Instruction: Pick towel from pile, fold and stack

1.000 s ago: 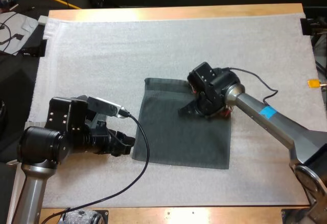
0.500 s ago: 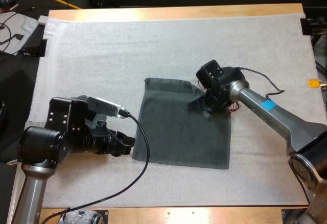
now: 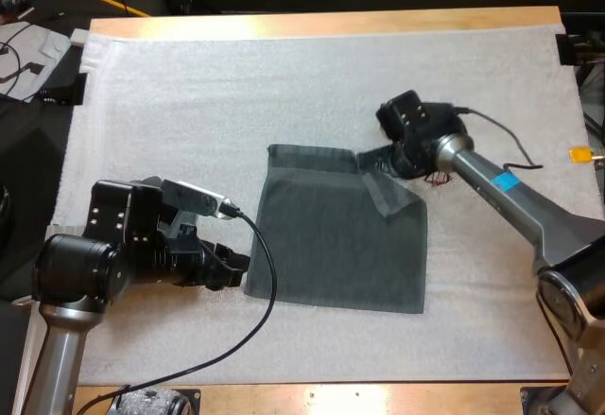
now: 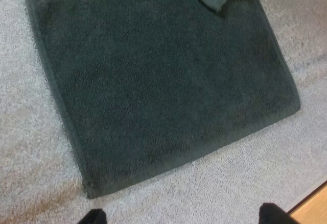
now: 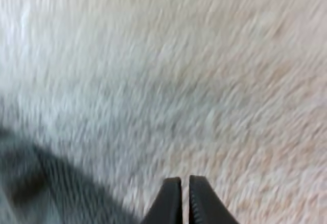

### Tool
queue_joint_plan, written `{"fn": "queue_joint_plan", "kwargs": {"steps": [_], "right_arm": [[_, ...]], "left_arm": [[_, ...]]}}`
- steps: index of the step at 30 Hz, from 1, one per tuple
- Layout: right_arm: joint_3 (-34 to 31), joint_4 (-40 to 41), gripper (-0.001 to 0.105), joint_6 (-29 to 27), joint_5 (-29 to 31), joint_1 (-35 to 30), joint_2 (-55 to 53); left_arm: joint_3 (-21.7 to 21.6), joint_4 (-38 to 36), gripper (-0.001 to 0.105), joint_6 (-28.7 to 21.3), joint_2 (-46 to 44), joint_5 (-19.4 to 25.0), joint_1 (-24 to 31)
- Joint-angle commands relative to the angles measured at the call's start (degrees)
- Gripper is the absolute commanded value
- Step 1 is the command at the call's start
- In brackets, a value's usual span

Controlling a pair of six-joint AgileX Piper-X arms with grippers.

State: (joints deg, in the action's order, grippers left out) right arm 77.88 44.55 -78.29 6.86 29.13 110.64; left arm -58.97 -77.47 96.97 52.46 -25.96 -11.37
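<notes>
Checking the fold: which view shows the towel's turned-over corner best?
The high view: the whole flap lies across the towel beside the right gripper. The left wrist view catches the flap's tip over the towel's far edge. The right wrist view gives a dark patch I cannot identify.

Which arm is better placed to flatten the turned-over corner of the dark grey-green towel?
Right, probably: the right gripper is beside that corner of the dark grey-green towel; the left gripper sits near its opposite corner.

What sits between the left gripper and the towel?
Only bare white mat, seen in the left wrist view between the left gripper and the towel.
</notes>
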Motion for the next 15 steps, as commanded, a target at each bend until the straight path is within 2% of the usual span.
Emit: {"fn": "queue_joint_plan", "kwargs": {"steps": [1,7,15], "right_arm": [[2.3,-0.25,0.0,1.41,2.2,-1.72,-0.88],[4.5,0.89,0.0,0.13,4.77,-2.87,-3.62],[4.22,3.79,0.0,-1.89,1.37,-1.32,-7.57]], "left_arm": [[-0.06,-0.42,0.058,-0.04,-0.23,-0.53,-0.15],[-0.06,-0.3,0.058,-0.04,-0.13,-0.61,-0.16],[-0.08,-0.33,0.058,-0.06,-0.16,-0.57,-0.26]]}}
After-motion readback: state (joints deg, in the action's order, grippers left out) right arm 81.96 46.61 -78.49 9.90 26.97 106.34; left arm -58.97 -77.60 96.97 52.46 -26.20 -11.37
